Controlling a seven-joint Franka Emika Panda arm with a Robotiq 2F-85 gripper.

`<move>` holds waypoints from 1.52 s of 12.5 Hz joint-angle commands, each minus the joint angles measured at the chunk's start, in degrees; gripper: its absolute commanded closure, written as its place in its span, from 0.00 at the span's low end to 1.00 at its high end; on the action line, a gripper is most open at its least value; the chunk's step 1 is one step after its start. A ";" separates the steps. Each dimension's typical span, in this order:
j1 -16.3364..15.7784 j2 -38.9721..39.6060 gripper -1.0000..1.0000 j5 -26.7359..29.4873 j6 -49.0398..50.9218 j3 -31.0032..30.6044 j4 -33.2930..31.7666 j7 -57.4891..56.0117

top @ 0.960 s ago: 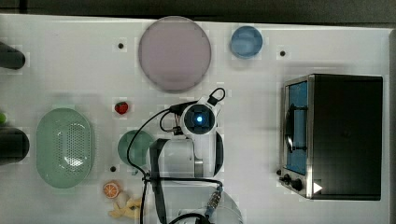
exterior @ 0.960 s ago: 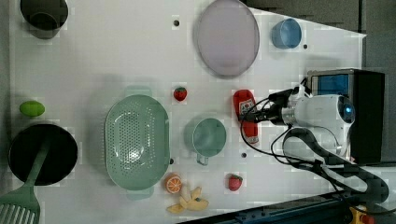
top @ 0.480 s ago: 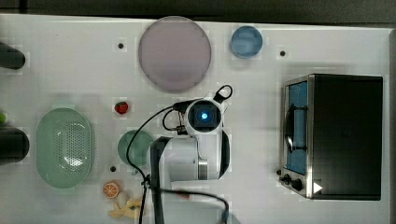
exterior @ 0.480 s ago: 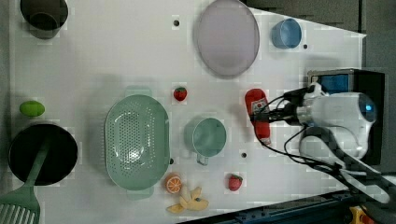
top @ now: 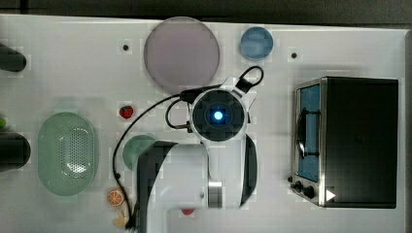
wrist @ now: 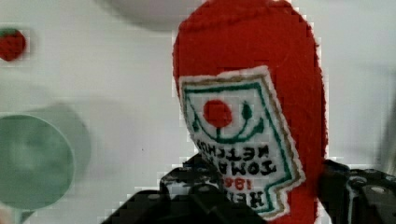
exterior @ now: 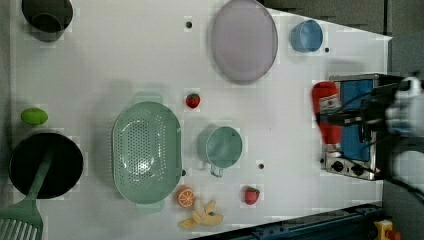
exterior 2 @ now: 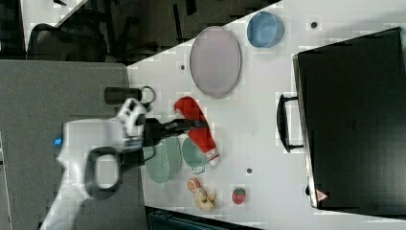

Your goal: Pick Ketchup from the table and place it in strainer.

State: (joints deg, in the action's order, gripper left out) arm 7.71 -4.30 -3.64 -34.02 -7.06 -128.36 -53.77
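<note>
Hand point(exterior 2: 194, 125) stayed clenched on the soft red ketchup bottle point(exterior 2: 198, 129); bottle lifted off the tabletop point(exterior: 150, 50), mint-green perforated plastic strainer point(exterior: 146, 151) next.

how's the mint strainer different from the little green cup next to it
The strainer is the larger: a pale mint oval basket with rows of small holes in its bottom. The cup is smaller, round, a darker green, with no holes seen. The cup has a small handle on one side; the strainer has a tab at each end. Both stand open side up on the white table, apart from each other, with nothing inside.
</note>
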 commanded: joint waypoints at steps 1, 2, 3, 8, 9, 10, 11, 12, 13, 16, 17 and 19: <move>-0.79 -2.38 0.41 0.94 8.78 -1.72 3.42 -0.14; -1.06 -3.12 0.41 1.48 10.86 -2.61 4.44 2.22; -1.45 -3.50 0.41 2.09 11.95 -3.81 5.39 4.91; -3.84 -2.41 0.41 5.94 12.28 -13.23 7.29 23.00; -4.26 -1.58 0.41 5.94 12.23 -15.61 7.47 26.90; -4.57 -0.58 0.41 5.94 11.79 -18.00 7.65 30.32; -4.77 0.67 0.41 5.94 10.56 -20.19 7.98 33.60; -4.92 2.14 0.41 5.94 8.53 -22.22 8.39 36.61; -5.10 3.75 0.41 5.94 6.26 -24.21 8.65 38.25; -5.59 9.35 0.41 5.94 -2.72 -28.96 8.85 40.19; -5.83 11.28 0.41 5.94 -5.16 -30.01 8.83 42.31; -6.68 15.22 0.41 5.92 -8.75 -31.76 8.83 47.03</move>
State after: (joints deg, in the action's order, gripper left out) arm 0.25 9.67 2.00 -41.04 -40.31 -120.41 -13.69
